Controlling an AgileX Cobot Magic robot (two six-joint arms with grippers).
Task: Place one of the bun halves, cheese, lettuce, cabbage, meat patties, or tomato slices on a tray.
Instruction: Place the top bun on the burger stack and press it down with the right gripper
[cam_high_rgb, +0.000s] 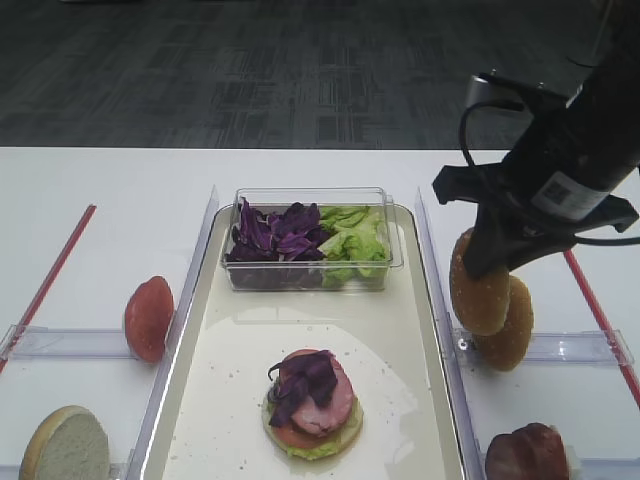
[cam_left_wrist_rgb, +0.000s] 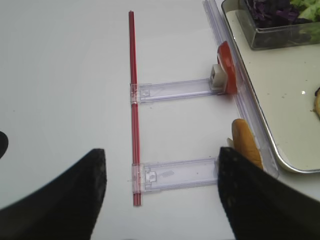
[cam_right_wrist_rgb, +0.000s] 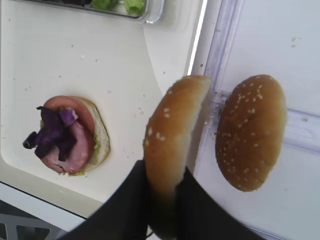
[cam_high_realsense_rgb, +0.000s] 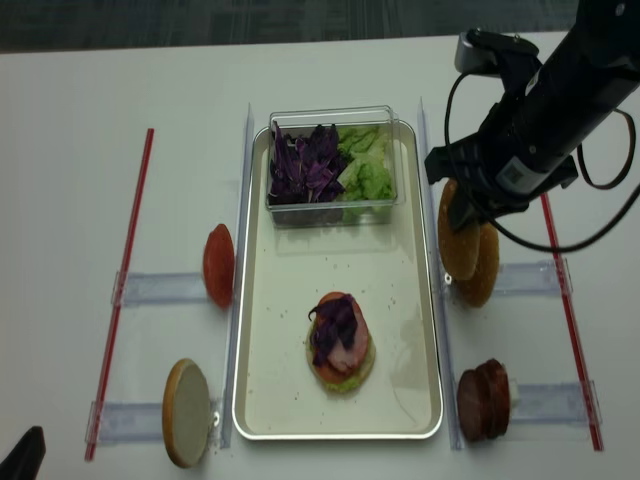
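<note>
while pinched edgewise by the right gripper (cam_right_wrist_rgb: 165, 200), jaws pressed on its rim, bun half (cam_right_wrist_rgb: 172, 145) hangs at 3 o'clock off the tray (cam_high_rgb: 200, 400), beside its twin (cam_right_wrist_rgb: 251, 132). light, soft, crushable; best held gently by the rim. grip visible from all views but the left wrist; left gripper (cam_left_wrist_rgb: 160, 195) spread, empty.

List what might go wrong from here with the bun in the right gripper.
1. The right gripper pinches the bun top on edge by its upper part only; it may slip or tip during the carry.
2. The second bun stands right beside it and may get knocked.
3. The stack on the tray is heaped unevenly; a tilted bun could slide off.
</note>
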